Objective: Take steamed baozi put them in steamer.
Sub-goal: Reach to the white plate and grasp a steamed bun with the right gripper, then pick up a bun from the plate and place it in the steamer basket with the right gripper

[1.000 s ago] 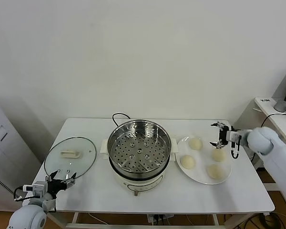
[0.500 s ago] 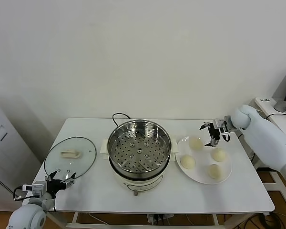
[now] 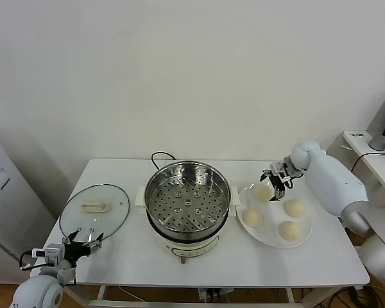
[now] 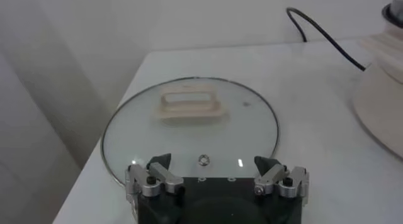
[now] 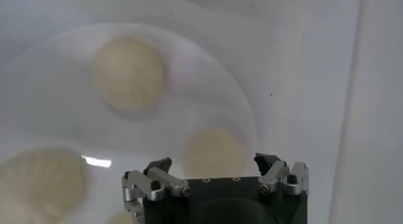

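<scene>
White tabletop (image 3: pixel 115 256) against a plain pale wall carries everything in the head view. At its centre sits the steamer (image 3: pixel 188 204), its perforated tray bare, a black cord (image 3: pixel 159 156) trailing behind. A glass lid (image 3: pixel 94 210) lies flat to the robot's left; a white plate (image 3: pixel 269 234) to the right holds all four steamed baozi (image 3: pixel 264 192). The right gripper (image 3: pixel 274 180) hangs just above the farthest bun, jaws apart and empty. The left gripper (image 3: pixel 77 246) waits near the front corner by the lid.

From the left wrist, the left gripper's (image 4: pixel 217 176) jaws stand wide over the lid's (image 4: pixel 189 128) rim.

From the right wrist, spread fingers (image 5: pixel 157 177) hover over the plate (image 5: pixel 56 93) and buns (image 5: pixel 130 73).
</scene>
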Robot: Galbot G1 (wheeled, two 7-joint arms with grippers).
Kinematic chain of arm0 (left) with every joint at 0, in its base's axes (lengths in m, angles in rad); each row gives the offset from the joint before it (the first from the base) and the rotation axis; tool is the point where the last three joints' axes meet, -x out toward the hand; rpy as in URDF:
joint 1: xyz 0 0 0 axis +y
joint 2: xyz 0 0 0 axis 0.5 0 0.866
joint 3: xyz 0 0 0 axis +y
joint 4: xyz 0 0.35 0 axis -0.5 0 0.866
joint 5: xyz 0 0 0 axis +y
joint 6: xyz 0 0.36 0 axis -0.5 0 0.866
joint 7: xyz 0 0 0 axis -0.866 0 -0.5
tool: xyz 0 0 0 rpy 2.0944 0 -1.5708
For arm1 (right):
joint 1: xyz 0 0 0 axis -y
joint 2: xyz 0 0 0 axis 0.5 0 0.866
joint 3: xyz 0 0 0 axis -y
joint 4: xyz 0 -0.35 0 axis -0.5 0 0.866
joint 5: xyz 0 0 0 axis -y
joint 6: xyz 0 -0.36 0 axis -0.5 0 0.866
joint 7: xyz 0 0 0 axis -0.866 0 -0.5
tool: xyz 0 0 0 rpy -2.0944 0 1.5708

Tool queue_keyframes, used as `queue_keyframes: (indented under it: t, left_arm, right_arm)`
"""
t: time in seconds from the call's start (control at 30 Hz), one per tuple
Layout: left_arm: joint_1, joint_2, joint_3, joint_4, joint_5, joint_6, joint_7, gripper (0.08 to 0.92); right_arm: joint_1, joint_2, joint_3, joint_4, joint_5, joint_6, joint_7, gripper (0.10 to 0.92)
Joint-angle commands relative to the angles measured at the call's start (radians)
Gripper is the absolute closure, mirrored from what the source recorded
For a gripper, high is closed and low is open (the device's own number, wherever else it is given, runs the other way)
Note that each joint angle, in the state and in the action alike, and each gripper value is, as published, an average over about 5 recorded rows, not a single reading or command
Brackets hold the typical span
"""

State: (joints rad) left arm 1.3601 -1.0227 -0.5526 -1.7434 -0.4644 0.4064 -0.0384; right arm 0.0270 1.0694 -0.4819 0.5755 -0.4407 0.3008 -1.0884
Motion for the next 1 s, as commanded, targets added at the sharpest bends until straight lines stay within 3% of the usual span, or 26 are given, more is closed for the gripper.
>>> queue_keyframes:
  t: [0.03,0.33,0.8,1.0]
  left_arm:
    - [0.001,0.000,0.001,-0.001,0.000,-0.001,0.002,0.177]
    - [0.003,-0.003,0.001,-0.002,0.001,-0.004,0.004,0.177]
    - [0.009,-0.003,-0.003,-0.014,0.002,-0.005,0.004,0.177]
    - [0.018,-0.003,-0.013,-0.024,0.002,-0.003,0.003,0.177]
  right_arm:
    - [0.001,0.086,0.062,-0.113,-0.155,0.024,0.023,0.203]
    - [-0.008,0.114,0.118,-0.158,-0.185,0.005,0.049,0.224]
    - [-0.004,0.117,0.149,-0.166,-0.182,-0.015,0.019,0.574]
    - [0.007,0.083,0.111,-0.095,-0.127,-0.015,-0.001,0.617]
